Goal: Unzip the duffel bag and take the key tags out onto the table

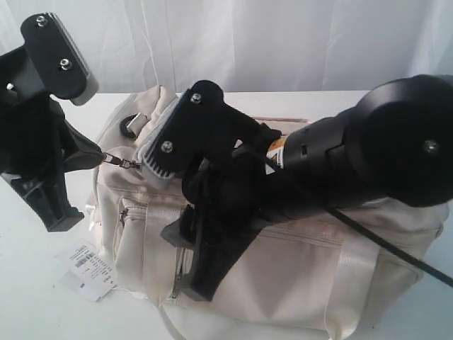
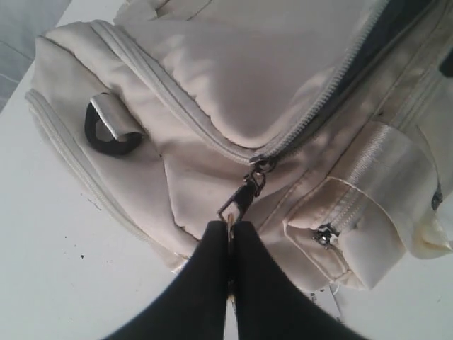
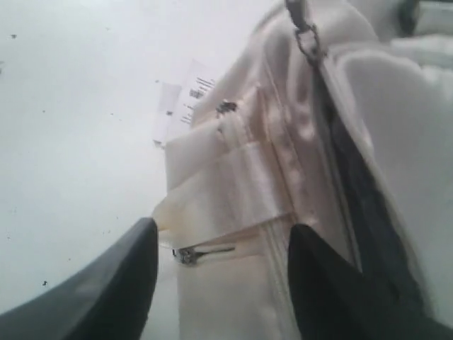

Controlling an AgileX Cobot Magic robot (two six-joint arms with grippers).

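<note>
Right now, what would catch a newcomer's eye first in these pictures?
A large cream fabric duffel bag fills the middle of the broad white table, its top gaping on dark lining. At its left-hand end in the exterior view the left pincer is shut on the metal zipper pull, while the right pincer stands open over the bag's front side.

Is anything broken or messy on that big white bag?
Nothing looks broken or spilled. The duffel bag gapes open along its top, showing dark lining, and the left tool pinches the zipper pull. A paper label lies beside it on the table.
</note>
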